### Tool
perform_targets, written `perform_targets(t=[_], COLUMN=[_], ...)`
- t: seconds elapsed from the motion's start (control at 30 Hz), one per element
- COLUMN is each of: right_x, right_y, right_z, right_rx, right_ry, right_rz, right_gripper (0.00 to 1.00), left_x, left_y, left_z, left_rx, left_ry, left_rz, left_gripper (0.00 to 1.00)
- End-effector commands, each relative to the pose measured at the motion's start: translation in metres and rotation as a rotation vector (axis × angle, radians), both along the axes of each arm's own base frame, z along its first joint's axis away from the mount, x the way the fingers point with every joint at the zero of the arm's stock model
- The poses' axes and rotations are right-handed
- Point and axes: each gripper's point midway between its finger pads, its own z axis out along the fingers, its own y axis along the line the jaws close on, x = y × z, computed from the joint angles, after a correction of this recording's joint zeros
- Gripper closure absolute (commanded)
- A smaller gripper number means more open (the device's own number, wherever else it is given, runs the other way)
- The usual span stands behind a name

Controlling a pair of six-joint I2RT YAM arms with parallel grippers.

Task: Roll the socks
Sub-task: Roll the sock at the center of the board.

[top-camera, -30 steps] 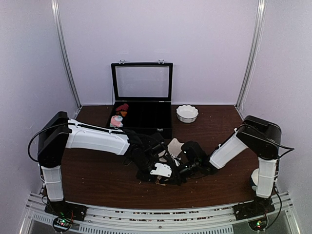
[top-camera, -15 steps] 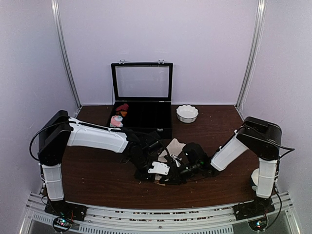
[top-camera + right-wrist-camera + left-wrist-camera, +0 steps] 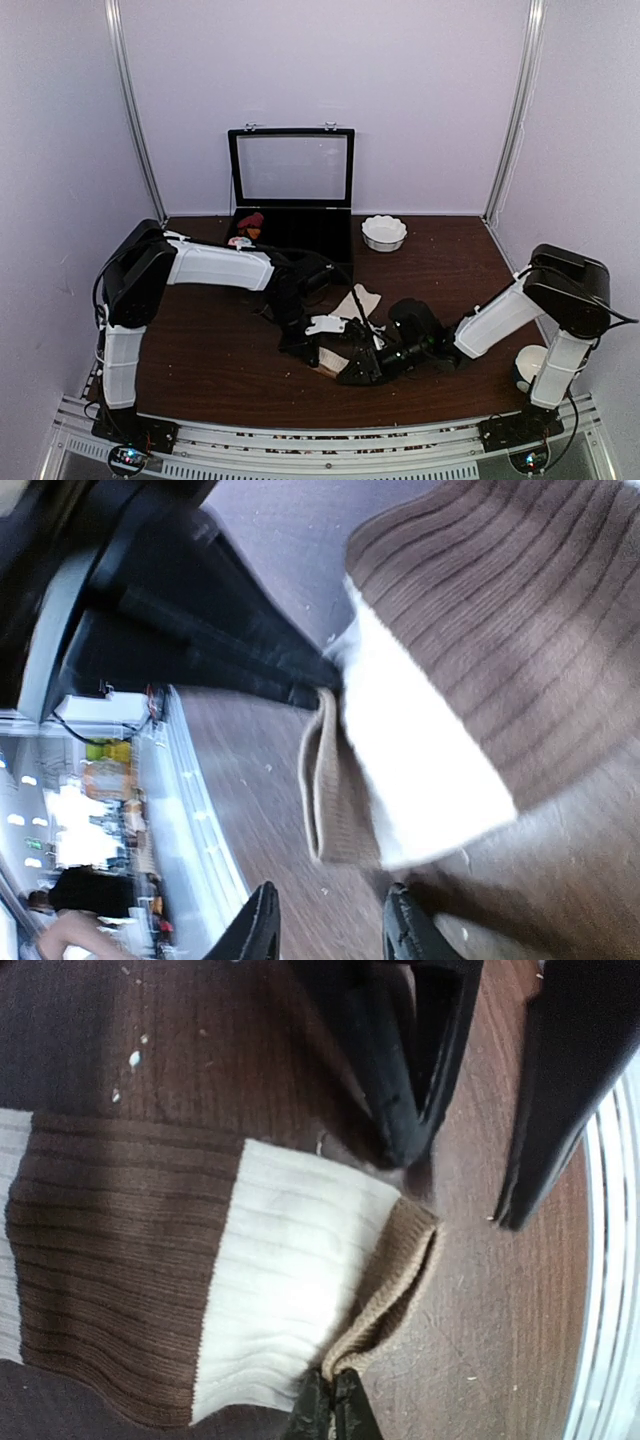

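A ribbed sock (image 3: 290,1280) with brown and white bands and a tan cuff (image 3: 400,1270) lies flat on the brown table. My left gripper (image 3: 335,1412) is shut on the edge of that cuff. In the right wrist view the same sock (image 3: 480,650) and cuff (image 3: 335,790) lie just ahead of my right gripper (image 3: 330,930), which is open and empty, low over the table. In the top view, pale sock fabric (image 3: 358,302) lies between my left gripper (image 3: 322,348) and right gripper (image 3: 360,372). I cannot tell one sock from two there.
An open black case (image 3: 300,250) stands at the back and holds a dark red and orange bundle (image 3: 250,222). A white scalloped bowl (image 3: 384,232) sits to its right. A white round object (image 3: 528,366) is by the right arm's base. The table's front rail (image 3: 190,780) is close.
The right gripper has moved toward the near edge and to the right, the left one a little back. The left arm has swung its elbow back. The sock has been drawn out with the left gripper.
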Motion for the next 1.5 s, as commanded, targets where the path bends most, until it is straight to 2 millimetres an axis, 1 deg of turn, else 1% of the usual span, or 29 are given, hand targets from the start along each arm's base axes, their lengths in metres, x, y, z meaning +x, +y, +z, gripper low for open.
perform_targets(t=[0.0, 0.13, 0.2, 0.27, 0.3, 0.33, 0.37, 0.4, 0.47, 0.5, 0.6, 0.67, 0.7, 0.73, 0.77, 0.83, 0.9, 0.93, 1.0, 1.07, 1.17, 1.3, 1.4, 1.47], right_x=[-0.006, -0.02, -0.023, -0.026, -0.021, -0.023, -0.02, -0.017, -0.013, -0.01, 0.007, 0.011, 0.01, 0.006, 0.003, -0.001, -0.006, -0.011, -0.024, -0.031, -0.026, -0.015, -0.009, -0.01], right_y=[-0.016, -0.022, -0.027, -0.031, -0.038, -0.042, -0.047, -0.051, -0.058, -0.06, -0.078, -0.085, -0.08, -0.076, -0.071, -0.061, -0.052, -0.045, -0.03, -0.019, -0.007, 0.006, 0.017, 0.024], right_z=[-0.011, -0.01, -0.008, -0.001, 0.004, 0.01, 0.018, 0.027, 0.041, 0.045, 0.061, 0.061, 0.056, 0.047, 0.043, 0.044, 0.045, 0.044, 0.042, 0.045, 0.047, 0.039, 0.032, 0.031], right_rx=[-0.139, -0.242, -0.332, -0.424, -0.504, -0.566, -0.62, -0.664, -0.716, -0.734, -0.811, -0.82, -0.783, -0.753, -0.712, -0.648, -0.62, -0.593, -0.529, -0.494, -0.459, -0.404, -0.398, -0.388], right_ry=[-0.205, -0.386, -0.535, -0.719, -0.815, -0.908, -0.978, -1.044, -1.136, -1.151, -1.183, -1.131, -1.088, -1.063, -1.047, -1.057, -1.102, -1.128, -1.182, -1.237, -1.259, -1.202, -1.189, -1.194], right_rz=[0.017, 0.061, 0.079, 0.085, 0.051, 0.031, 0.004, -0.037, -0.103, -0.129, -0.291, -0.356, -0.341, -0.288, -0.264, -0.237, -0.156, -0.088, 0.06, 0.157, 0.213, 0.277, 0.314, 0.346], right_gripper=[0.62, 0.61, 0.61, 0.6, 0.6, 0.59, 0.56, 0.47, 0.03, 0.0, 0.0, 0.0, 0.0, 0.0, 0.0, 0.0, 0.02, 0.04, 0.14, 0.21, 0.3, 0.46, 0.52, 0.53], left_x=[-0.004, -0.007, -0.009, -0.01, -0.01, -0.009, -0.009, -0.009, -0.009, -0.009, -0.012, -0.013, -0.013, -0.013, -0.011, -0.008, -0.005, -0.003, -0.001, 0.0, 0.002, 0.002, 0.004, 0.006], left_y=[0.005, 0.005, 0.004, 0.004, 0.003, 0.003, 0.003, 0.003, 0.004, 0.004, 0.006, 0.006, 0.006, 0.006, 0.006, 0.002, 0.002, 0.001, 0.0, -0.002, -0.002, 0.001, 0.002, 0.001], left_z=[0.001, 0.001, 0.002, 0.003, 0.004, 0.006, 0.007, 0.008, 0.011, 0.012, 0.013, 0.013, 0.013, 0.011, 0.011, 0.014, 0.013, 0.011, 0.011, 0.01, 0.008, 0.002, -0.001, -0.001], left_rx=[0.018, 0.025, 0.027, 0.028, 0.024, 0.021, 0.022, 0.02, 0.017, 0.014, 0.01, 0.008, 0.01, 0.012, 0.013, 0.007, 0.021, 0.033, 0.042, 0.049, 0.052, 0.069, 0.082, 0.084], left_ry=[0.122, 0.18, 0.207, 0.231, 0.244, 0.26, 0.279, 0.296, 0.327, 0.334, 0.346, 0.357, 0.364, 0.371, 0.38, 0.412, 0.439, 0.441, 0.478, 0.52, 0.558, 0.545, 0.53, 0.519], left_rz=[0.051, 0.061, 0.065, 0.074, 0.079, 0.085, 0.09, 0.094, 0.1, 0.101, 0.101, 0.105, 0.108, 0.115, 0.123, 0.137, 0.165, 0.178, 0.194, 0.219, 0.237, 0.244, 0.247, 0.25], left_gripper=[1.0, 1.0, 1.0, 1.0, 1.0, 1.0, 1.0, 1.0, 1.0, 1.0, 1.0, 1.0, 1.0, 1.0, 1.0, 1.0, 1.0, 1.0, 1.0, 1.0, 1.0, 1.0, 1.0, 1.0])
